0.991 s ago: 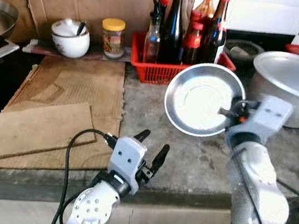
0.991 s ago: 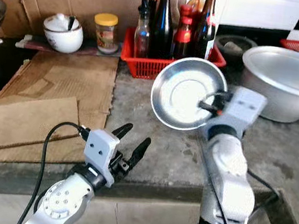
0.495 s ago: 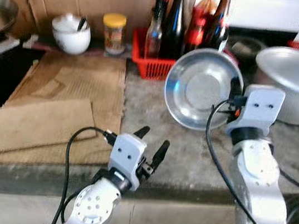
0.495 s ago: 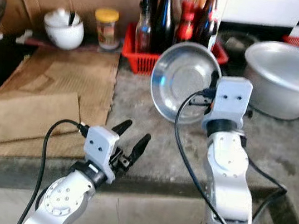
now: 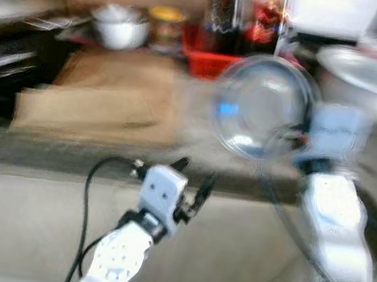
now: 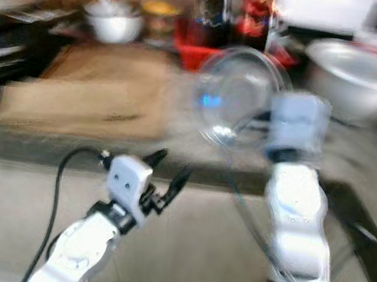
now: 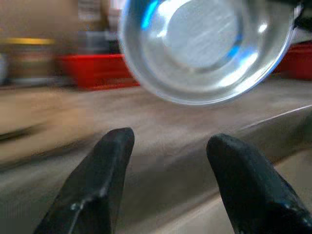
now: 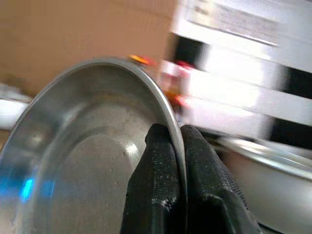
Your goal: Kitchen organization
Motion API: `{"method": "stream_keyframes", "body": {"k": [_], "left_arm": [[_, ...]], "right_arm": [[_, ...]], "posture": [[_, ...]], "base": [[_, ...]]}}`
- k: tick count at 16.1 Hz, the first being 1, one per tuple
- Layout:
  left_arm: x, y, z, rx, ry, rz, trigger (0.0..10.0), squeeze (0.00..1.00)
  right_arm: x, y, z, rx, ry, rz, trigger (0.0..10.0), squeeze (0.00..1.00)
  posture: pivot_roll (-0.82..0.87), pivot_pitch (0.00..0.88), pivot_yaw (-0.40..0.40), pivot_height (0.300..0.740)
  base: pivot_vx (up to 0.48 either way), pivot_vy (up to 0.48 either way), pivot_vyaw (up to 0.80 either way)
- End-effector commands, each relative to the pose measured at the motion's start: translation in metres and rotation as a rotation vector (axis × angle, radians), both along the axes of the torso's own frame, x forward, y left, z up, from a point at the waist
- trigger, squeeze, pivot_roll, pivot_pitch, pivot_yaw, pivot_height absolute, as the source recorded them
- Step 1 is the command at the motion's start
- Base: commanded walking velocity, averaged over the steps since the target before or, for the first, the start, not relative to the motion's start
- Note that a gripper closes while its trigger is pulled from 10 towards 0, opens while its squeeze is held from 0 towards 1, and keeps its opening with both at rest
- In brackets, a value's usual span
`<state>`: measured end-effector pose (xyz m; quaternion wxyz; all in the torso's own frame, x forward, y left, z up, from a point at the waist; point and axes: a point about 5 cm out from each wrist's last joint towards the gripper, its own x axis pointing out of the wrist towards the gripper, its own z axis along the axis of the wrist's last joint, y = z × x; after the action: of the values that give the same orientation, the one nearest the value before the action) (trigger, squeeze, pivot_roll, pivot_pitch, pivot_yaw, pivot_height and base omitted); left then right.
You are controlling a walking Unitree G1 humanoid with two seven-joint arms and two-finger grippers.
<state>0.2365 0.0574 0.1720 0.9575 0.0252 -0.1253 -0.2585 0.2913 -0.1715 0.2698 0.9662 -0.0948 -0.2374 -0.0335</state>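
Currently the right claw [image 8: 168,161] is clamped on the rim of the metal bowl [image 5: 264,110], holding it tilted above the table [image 5: 195,142] edge. The left claw [image 7: 165,165] is spread, empty. The bowl is probably light, rigid and slippery; grip the rim firmly.

Blurred right gripper [image 5: 295,132] apparently holds steel bowl [image 5: 263,106].

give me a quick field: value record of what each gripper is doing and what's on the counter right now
right gripper: shut on the rim of the shallow round steel dish, held tilted above the counter edge
left gripper: open, empty, low in front of the grey stone counter
counter back: red plastic basket of bottles, white lidded pot, yellow-lidded jar
counter left: flat brown cardboard
counter right: large steel basin
image quality: head views blurred
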Motion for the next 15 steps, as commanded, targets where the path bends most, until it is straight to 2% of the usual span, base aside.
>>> {"method": "stream_keyframes", "body": {"k": [1,12,15], "left_arm": [[-0.001,0.003,-0.006,0.005,0.03,0.014,10.0,0.0],[0.0,0.004,-0.006,0.012,0.029,0.018,10.0,0.0],[0.001,0.004,-0.006,0.009,0.027,0.024,10.0,0.0]], "right_arm": [[-0.001,0.011,0.004,-0.005,-0.025,0.048,10.0,0.0],[-0.007,0.017,-0.015,0.044,0.038,0.054,10.0,0.0],[-0.009,0.019,-0.02,0.046,0.057,0.053,10.0,0.0]], "posture": [[0.18,0.07,-0.014,0.74],[0.18,0.071,-0.011,0.74],[0.18,0.069,-0.01,0.74]], "base": [[-0.435,0.0,0.0],[-0.423,0.0,0.0],[-0.092,0.0,-0.41]]}}
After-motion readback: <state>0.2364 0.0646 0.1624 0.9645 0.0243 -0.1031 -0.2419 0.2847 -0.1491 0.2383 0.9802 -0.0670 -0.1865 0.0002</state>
